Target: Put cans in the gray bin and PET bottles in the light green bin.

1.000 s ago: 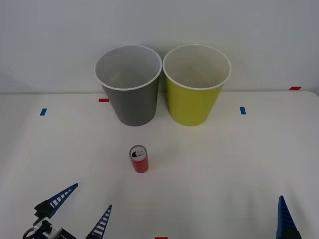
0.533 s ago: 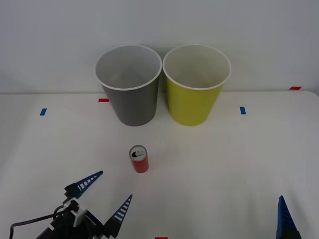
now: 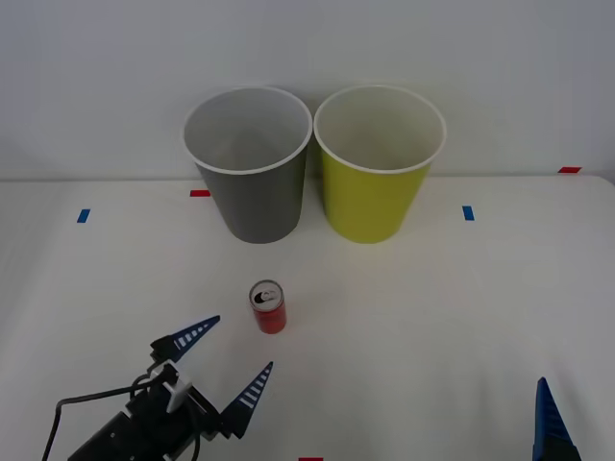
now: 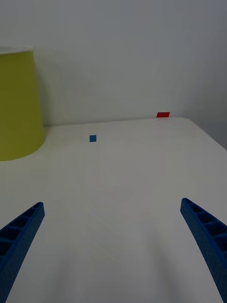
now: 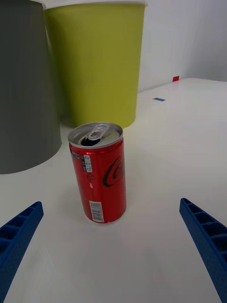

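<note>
We are holding our left tool (image 3: 223, 352) low over the bench (image 3: 432, 317) near its front edge, its two blue ribbed fingers spread wide apart and pointing toward the red drink can (image 3: 268, 306), which is standing upright just ahead of the fingertips, not touching them. In the left wrist view the red drink can (image 5: 99, 172) is sitting between the lines of the two fingers, its silver top opened. Beyond it, at the bench's back edge, the gray bin (image 3: 251, 164) and the light green bin (image 3: 378, 163) are standing upright side by side, nearly touching. Our right tool (image 4: 113, 246) is waiting near the front right corner, its fingers also spread apart, gripping nothing.
</note>
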You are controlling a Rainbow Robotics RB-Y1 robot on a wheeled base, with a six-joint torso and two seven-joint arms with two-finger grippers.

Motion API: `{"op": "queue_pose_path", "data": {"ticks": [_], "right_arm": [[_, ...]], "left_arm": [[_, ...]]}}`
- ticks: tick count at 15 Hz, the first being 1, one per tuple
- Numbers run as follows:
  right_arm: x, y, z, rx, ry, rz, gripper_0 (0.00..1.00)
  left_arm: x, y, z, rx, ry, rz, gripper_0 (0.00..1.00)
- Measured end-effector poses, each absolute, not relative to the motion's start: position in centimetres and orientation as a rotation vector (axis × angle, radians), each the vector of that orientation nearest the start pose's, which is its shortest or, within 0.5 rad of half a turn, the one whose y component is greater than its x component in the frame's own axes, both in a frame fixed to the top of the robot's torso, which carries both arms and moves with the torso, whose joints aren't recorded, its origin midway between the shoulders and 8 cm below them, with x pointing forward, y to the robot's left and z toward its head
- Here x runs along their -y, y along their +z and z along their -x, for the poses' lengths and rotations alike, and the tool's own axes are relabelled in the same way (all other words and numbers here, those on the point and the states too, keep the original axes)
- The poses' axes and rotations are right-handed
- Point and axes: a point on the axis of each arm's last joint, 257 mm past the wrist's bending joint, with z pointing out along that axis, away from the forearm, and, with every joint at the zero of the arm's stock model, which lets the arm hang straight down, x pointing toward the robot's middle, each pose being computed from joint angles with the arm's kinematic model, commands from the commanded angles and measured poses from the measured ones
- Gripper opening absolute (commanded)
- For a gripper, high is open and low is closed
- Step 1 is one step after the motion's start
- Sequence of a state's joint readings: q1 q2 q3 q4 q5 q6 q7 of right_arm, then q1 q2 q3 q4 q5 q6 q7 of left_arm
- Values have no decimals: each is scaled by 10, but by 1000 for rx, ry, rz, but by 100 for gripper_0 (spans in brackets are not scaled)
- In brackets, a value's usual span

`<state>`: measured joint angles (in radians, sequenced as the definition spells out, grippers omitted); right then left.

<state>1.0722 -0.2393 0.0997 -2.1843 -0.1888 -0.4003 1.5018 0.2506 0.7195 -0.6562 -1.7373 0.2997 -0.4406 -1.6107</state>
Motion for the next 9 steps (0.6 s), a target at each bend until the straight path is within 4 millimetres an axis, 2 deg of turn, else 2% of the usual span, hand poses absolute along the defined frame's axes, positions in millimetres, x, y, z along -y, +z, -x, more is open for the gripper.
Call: {"op": "queue_pose_path", "data": {"ticks": [9], "right_arm": [[315, -221, -246, -1596, -77, -130, 100]], "left_arm": [[-105, -289, -380, -1473, -361, -627, 100]]}}
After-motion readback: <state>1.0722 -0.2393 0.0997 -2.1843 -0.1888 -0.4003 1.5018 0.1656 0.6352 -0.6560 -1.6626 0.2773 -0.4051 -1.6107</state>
